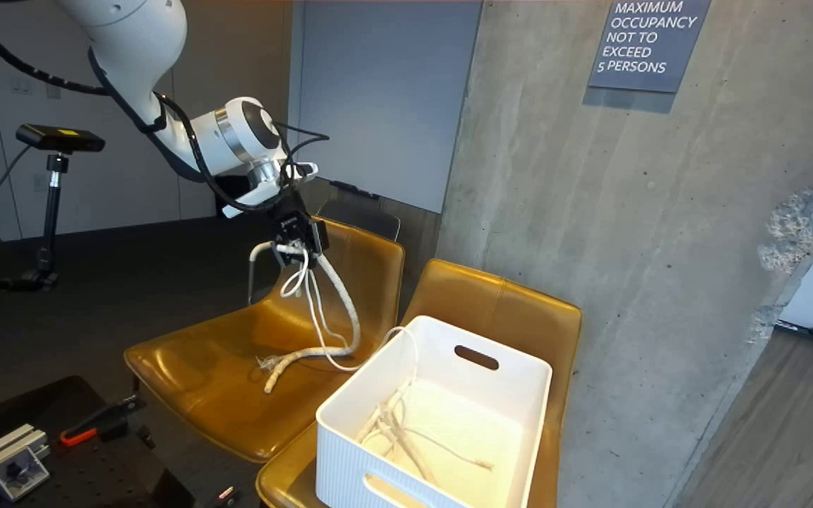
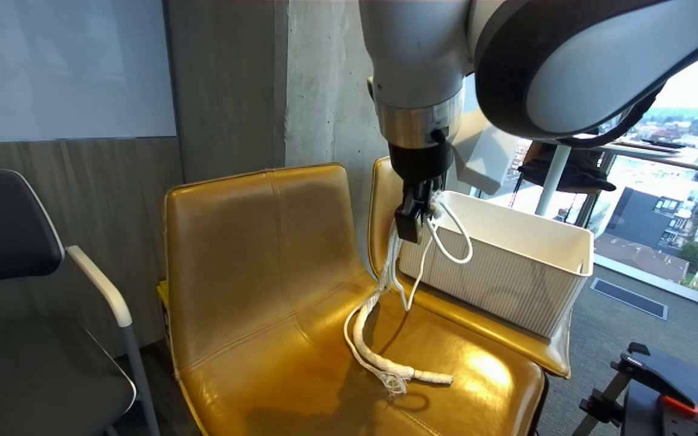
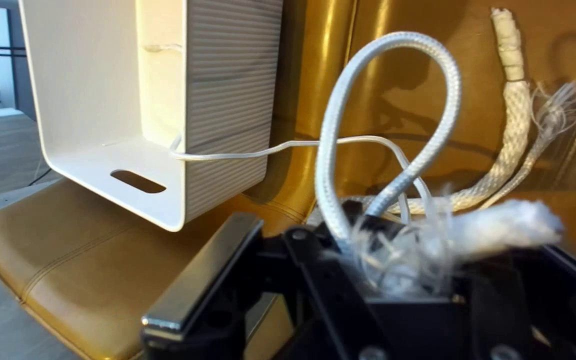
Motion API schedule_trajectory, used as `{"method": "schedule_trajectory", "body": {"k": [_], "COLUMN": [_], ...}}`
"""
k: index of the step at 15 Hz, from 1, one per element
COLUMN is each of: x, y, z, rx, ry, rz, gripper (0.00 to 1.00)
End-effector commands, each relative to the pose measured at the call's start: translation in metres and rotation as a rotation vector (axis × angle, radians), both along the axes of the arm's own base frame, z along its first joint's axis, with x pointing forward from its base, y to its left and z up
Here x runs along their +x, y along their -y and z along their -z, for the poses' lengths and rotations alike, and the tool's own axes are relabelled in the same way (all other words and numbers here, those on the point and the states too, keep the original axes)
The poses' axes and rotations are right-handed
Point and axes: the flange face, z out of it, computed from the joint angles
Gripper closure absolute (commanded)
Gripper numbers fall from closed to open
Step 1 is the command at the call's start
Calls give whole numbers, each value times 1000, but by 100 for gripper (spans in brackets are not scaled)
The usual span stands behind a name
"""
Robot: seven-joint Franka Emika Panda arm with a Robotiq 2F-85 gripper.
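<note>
My gripper [image 1: 300, 243] is shut on a bundle of white ropes and hangs above the seat of a tan chair [image 1: 202, 367]. It also shows in an exterior view [image 2: 411, 221]. A thick braided rope [image 1: 351, 310] hangs from it, its frayed end lying on the seat. In the wrist view a cord loop [image 3: 452, 95] stands up from the jaws, beside a blurred frayed rope end [image 3: 508, 227]; the fingertips are partly hidden. A thin cord [image 3: 248, 156] runs over the rim of a white box [image 3: 228, 100], where more rope [image 1: 396, 430] lies inside.
The white box [image 1: 339, 458] stands on a second tan chair [image 1: 519, 300] against a concrete pillar [image 1: 632, 247]. A dark table with a clamp [image 1: 99, 423] is near the front. A camera on a stand [image 1: 61, 138] and a grey chair [image 2: 3, 236] are nearby.
</note>
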Motion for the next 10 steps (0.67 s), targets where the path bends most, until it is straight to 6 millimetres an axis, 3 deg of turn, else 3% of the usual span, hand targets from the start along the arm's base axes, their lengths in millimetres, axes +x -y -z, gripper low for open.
{"method": "schedule_trajectory", "body": {"k": [1, 4, 5, 6, 10], "x": [-1, -3, -5, -6, -14], "y": [-26, -34, -37, -38, -51], "z": [7, 20, 25, 27, 30], "rx": [85, 112, 115, 116, 108], "ry": [7, -12, -24, -33, -43], "rz": [2, -5, -8, -10, -43], "gripper": [100, 100, 75, 74, 47]}}
